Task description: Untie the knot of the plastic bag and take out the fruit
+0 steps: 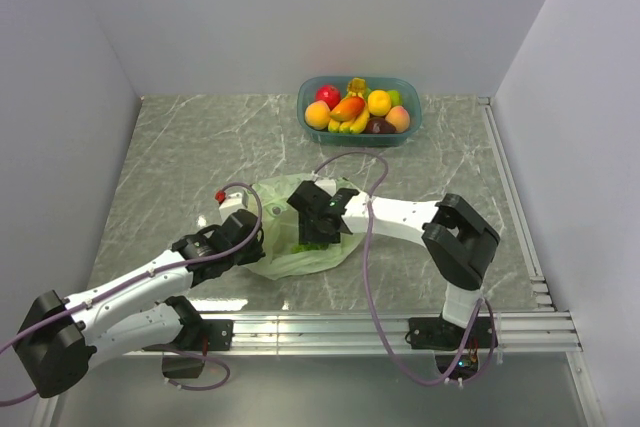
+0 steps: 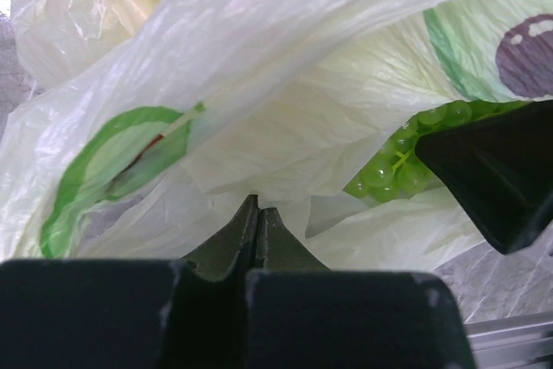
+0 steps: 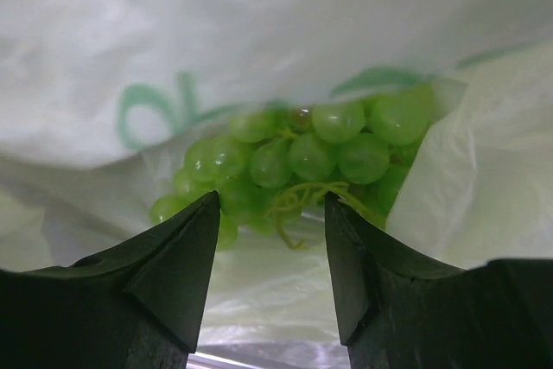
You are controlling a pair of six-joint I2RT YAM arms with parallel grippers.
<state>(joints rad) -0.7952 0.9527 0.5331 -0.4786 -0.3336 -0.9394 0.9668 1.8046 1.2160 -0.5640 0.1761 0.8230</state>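
Here, the plastic bag [image 2: 285, 84] holds grapes [image 3: 328, 149] (right pincer [image 3: 272, 205] spread, left pincer [image 2: 259, 206] pinching it).

A grey marbled table top [image 1: 200, 147] fills the middle of the frame, with pale veins running across it. Plain white walls [image 1: 300, 17] close it at the top, left and right. A metal rail [image 1: 300, 328] lies along the lower edge, and a second rail [image 1: 510, 187] along the right side. The light is soft and even.

The right claw [image 3: 272, 209] stands parted. Just past its tips, a green grape bunch [image 3: 302, 157] lies inside the plastic bag [image 3: 259, 23].
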